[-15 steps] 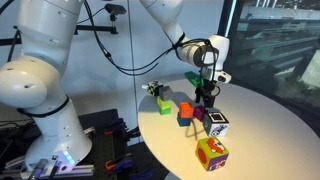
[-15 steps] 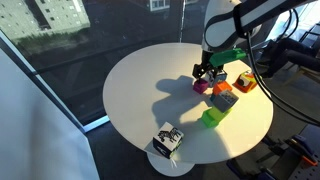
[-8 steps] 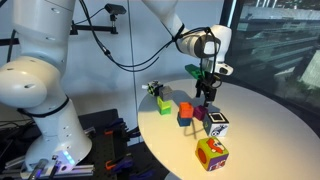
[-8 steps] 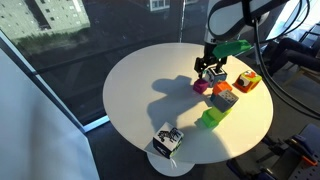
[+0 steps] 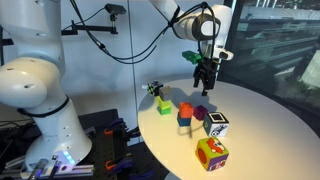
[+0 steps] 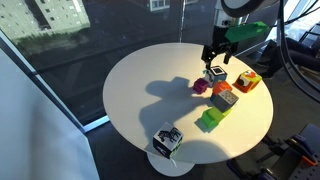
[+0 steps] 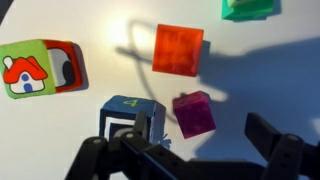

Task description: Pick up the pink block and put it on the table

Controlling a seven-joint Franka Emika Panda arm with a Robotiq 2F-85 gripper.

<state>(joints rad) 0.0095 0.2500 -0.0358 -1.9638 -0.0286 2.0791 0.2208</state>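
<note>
Gripper (image 7: 190,150) hangs wide open and empty above pink block (image 7: 194,113); risk: descending off-centre, a finger clips the numbered cube (image 7: 128,113) just beside it.

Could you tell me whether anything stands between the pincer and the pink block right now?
Nothing visible does. The pincer hangs in the air above the pink block, which sits on the table with its top bare. The black-and-white patterned cube is close beside it, not over it.

Am holding arm raised, wrist pointing down, end effector (image 5: 203,78) hanging in air above worktop (image 5: 270,130). Fingers (image 7: 283,152) spread apart, gripping nothing.
</note>
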